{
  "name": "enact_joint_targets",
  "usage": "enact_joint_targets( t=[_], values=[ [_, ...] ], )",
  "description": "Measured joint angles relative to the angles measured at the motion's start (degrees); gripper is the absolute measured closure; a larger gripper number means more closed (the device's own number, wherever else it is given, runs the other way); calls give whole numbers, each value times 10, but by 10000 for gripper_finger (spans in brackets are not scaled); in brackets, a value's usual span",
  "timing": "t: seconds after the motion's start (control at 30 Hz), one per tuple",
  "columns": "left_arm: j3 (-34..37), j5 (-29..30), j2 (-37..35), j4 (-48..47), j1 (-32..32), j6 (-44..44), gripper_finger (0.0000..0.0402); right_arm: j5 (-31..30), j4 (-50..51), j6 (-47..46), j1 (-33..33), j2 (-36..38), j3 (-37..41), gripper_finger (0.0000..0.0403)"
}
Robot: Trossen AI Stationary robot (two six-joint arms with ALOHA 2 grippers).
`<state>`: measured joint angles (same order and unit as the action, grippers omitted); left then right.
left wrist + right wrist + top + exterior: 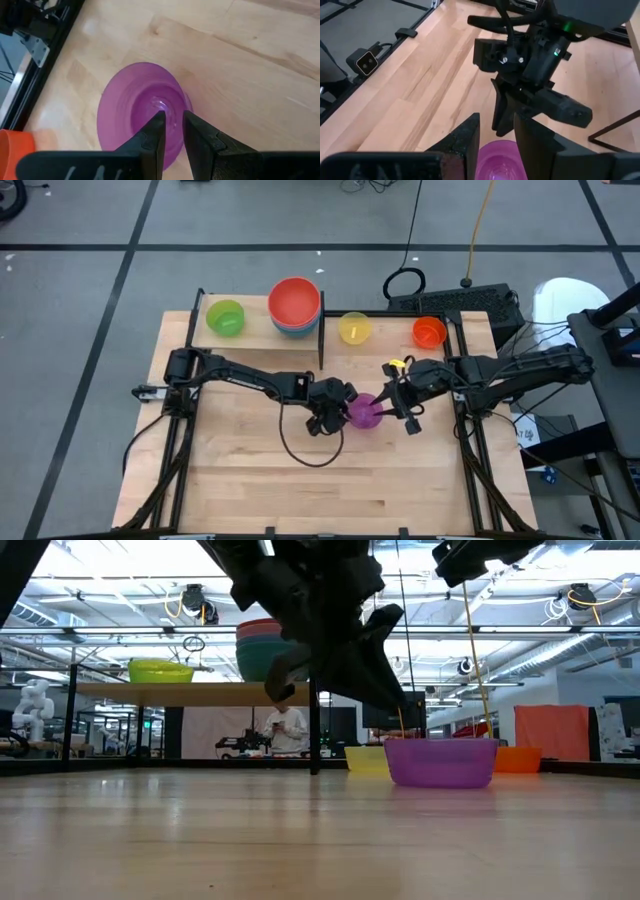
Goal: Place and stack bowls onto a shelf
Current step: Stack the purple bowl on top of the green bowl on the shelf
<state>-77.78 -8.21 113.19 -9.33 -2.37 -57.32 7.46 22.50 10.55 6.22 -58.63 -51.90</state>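
Observation:
The purple bowl [366,412] stands upright on its base mid-table [440,762]. My left gripper [173,116] hovers just above its near-left rim, fingers pointing down and open by only a narrow gap. My right gripper [497,122] hangs higher over the bowl's right side [398,395], also open by a small gap. On the shelf [255,332] sit the green bowl [225,317] and a stack of larger bowls with red on top [294,302]. The yellow bowl [354,328] and orange bowl [428,332] rest on the table.
The shelf's black upright bar [321,340] stands between the stack and the yellow bowl. A loose black cable [300,452] loops below the left arm. Black frame rails [465,430] run along the table's sides. Bare wood lies toward the near edge [320,490].

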Motion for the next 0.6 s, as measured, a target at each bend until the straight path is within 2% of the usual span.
enact_joint_targets(
  t=[0.6],
  values=[
    [-2,-5,32,4,0,-8,330,-2,0,10,0,41,0,287]
  ],
)
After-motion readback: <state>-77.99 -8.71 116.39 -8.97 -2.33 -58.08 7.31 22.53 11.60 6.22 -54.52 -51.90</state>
